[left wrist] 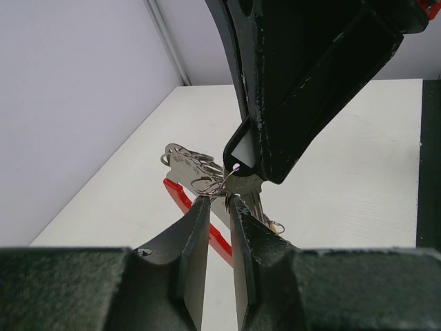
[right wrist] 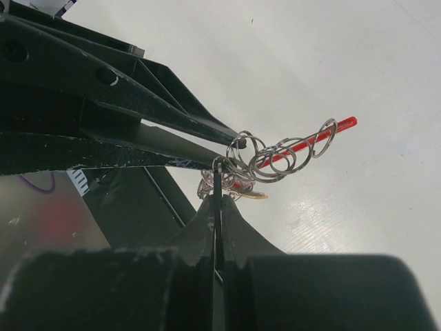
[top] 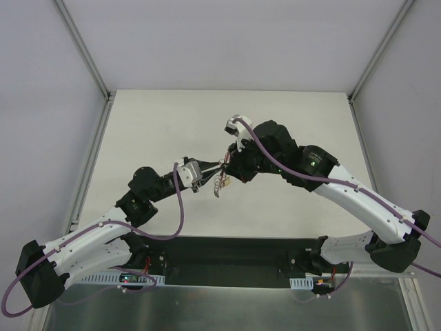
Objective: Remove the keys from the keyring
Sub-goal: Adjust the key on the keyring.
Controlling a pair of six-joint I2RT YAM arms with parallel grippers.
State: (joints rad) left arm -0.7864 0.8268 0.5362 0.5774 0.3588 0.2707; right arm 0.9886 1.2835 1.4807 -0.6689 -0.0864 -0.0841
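Left gripper (left wrist: 219,201) is seen nearly closed, its fingers slightly apart at the keys (left wrist: 180,160) aloft over the table (top: 289,124); right gripper (right wrist: 217,189) is pressed shut on the keyring (right wrist: 275,155). That thin grip could be lost under uneven pulling, and the bunch dropped.

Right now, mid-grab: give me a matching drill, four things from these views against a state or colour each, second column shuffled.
Column 1
1. left gripper
2. right gripper
3. plastic strip
4. table

Column 2
A. white
B. red
C. shut on the thin wire of the keyring
D. slightly open at the keys

Pairs: 1-D, 2-C, 3-B, 4-A
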